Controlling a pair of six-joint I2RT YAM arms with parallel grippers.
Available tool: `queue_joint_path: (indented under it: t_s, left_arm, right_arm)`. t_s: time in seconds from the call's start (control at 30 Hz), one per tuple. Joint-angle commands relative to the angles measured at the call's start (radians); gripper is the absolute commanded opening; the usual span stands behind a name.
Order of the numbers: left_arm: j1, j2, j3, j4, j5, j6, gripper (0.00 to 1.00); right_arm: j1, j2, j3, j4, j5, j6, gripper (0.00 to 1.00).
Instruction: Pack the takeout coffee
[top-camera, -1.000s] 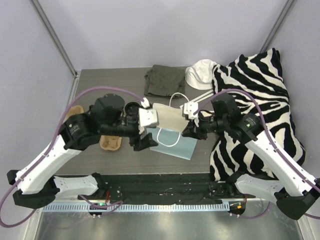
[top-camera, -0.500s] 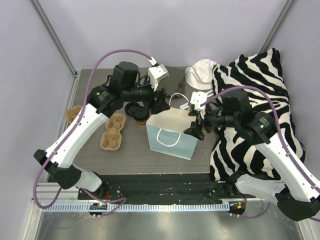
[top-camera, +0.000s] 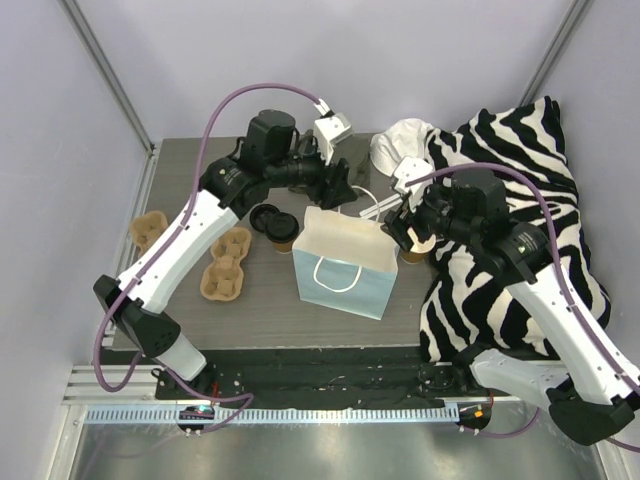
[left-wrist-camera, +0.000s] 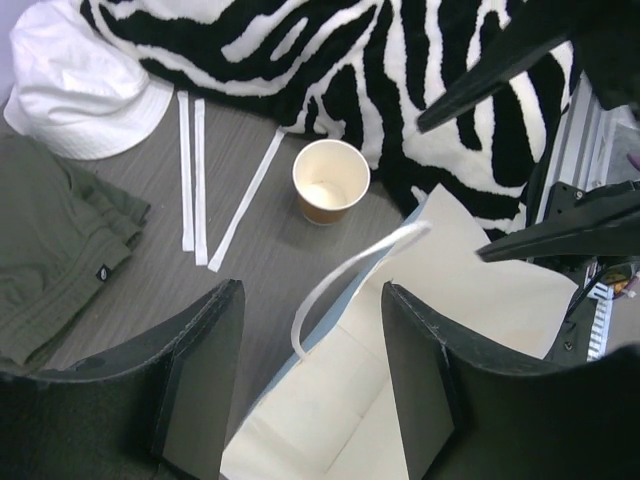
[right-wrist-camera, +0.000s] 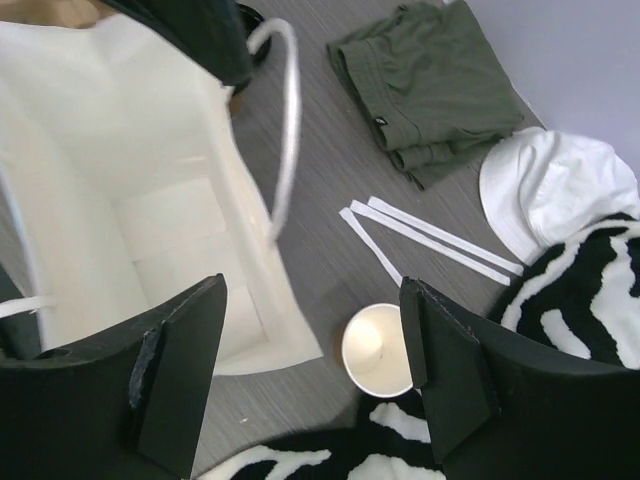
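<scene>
From above and behind the arms, the overhead camera takes in the whole table (top-camera: 250, 315). Close wrist cameras look down past the left gripper (left-wrist-camera: 310, 300) and right gripper (right-wrist-camera: 312, 300), from opposite sides, sharing the open bag (left-wrist-camera: 330, 410) and lidless cup (left-wrist-camera: 330, 180).

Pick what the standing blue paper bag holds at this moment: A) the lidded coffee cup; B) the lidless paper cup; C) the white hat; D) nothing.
D: the right wrist view looks down into the blue paper bag and shows only its bare white floor, while the takeout coffee and the lidless cup both sit outside it.
</scene>
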Motion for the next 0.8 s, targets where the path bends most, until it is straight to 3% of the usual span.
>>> queue_joint_path:
  t_s: [0.0,0.2,0.4,0.67,0.77]
  left_arm:
    - [0.005,0.02,0.05,0.07,0.066,0.005,0.58]
    - [0.005,0.032,0.04,0.088,0.111,-0.036,0.33]
    - [0.015,0.026,0.031,0.078,0.08,-0.046,0.11]
    - [0.022,0.0,0.003,0.056,0.099,-0.055,0.0]
    - [0.023,-0.009,-0.008,0.049,0.091,-0.055,0.0]
  right_arm:
    - [-0.042,0.03,-0.006,0.081,0.025,-0.013,0.77]
    - [-0.062,0.059,-0.047,0.104,-0.146,-0.04,0.72]
    - [-0.062,0.076,-0.081,0.098,-0.206,-0.115,0.65]
    - [-0.062,0.129,-0.116,0.111,-0.179,-0.181,0.55]
    - [-0.062,0.139,-0.113,0.111,-0.217,-0.189,0.4]
